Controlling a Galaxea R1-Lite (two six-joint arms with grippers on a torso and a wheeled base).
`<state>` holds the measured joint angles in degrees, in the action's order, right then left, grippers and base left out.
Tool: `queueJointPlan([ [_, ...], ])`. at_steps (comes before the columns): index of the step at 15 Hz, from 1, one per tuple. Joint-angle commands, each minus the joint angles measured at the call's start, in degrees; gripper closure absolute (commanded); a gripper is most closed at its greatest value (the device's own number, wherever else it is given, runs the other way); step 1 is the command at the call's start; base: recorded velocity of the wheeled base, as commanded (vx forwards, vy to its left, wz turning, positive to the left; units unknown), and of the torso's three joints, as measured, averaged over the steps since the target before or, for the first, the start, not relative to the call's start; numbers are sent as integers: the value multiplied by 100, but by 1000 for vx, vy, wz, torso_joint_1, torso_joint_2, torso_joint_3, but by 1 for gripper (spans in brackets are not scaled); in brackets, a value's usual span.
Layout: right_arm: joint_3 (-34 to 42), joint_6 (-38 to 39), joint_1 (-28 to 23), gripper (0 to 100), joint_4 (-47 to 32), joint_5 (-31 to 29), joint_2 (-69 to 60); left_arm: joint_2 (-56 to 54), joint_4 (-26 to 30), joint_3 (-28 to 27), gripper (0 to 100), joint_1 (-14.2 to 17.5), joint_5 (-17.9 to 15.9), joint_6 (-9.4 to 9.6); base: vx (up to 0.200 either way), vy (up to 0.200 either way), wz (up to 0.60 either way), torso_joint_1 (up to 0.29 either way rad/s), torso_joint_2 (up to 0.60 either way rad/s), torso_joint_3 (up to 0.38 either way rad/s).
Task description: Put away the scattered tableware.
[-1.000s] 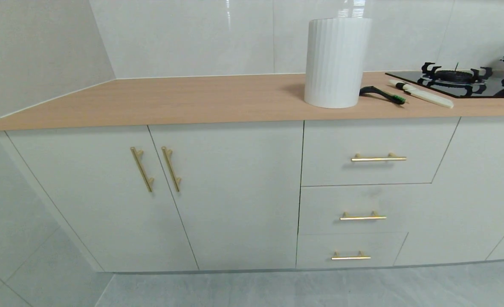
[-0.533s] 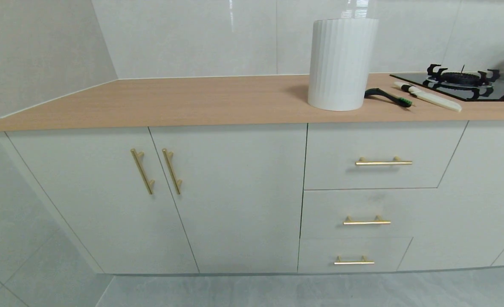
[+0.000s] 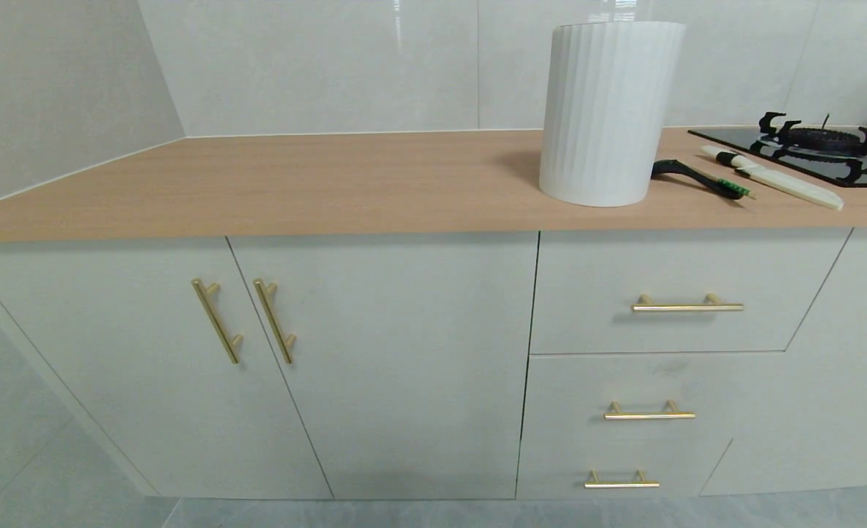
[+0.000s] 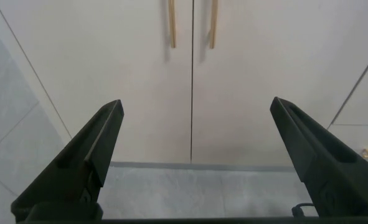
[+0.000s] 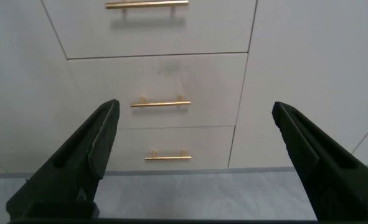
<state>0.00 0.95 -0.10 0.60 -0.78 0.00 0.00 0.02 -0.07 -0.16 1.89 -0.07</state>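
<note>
On the wooden countertop [image 3: 316,183] stands a tall white ribbed container [image 3: 604,114]. Just right of it lie a black-handled utensil with a green tip [image 3: 697,178] and a white knife with a black and green band [image 3: 771,177]. My left gripper [image 4: 193,112] hangs open low before the double cabinet doors [image 4: 193,87], nothing between its fingers. My right gripper [image 5: 193,112] is open too, facing the lower drawers [image 5: 165,102], with nothing held.
A black gas hob [image 3: 822,143] sits at the far right of the counter. Below are two doors with gold handles [image 3: 246,323] and three drawers with gold handles [image 3: 686,306]. Tiled walls close the back and left; grey floor [image 4: 196,193] runs below.
The head view has shifted: the counter and cabinets now look nearer and lower in the picture, so the camera moved closer. Nothing on the counter has moved.
</note>
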Motion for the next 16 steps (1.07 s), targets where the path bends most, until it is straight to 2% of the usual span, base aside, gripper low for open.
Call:
queueJointPlan([
  [1, 0, 2, 1, 0, 2, -1, 9, 9, -2, 7, 0, -2, -4, -1, 0, 0, 0, 0, 0, 0],
  [8, 0, -42, 1, 0, 19, -1, 9, 9, -2, 7, 0, -2, -4, -1, 0, 0, 0, 0, 0, 0],
  [9, -659, -60, 36, 0, 19, 52, 176, 9, -2, -1, 0, -2, 4, -1, 0, 0, 0, 0, 0, 0],
  [10, -1547, 256, 115, 0, -112, -10, 853, 9, -2, -1, 0, -2, 4, -1, 0, 0, 0, 0, 0, 0],
  [11, -1775, 432, 133, 0, -165, -19, 1151, 9, -2, -1, 0, -2, 4, -1, 0, 0, 0, 0, 0, 0],
  [16, -1951, 204, 133, 0, -209, 96, 3313, 9, -2, 7, 0, -2, 4, -1, 0, 0, 0, 0, 0, 0],
])
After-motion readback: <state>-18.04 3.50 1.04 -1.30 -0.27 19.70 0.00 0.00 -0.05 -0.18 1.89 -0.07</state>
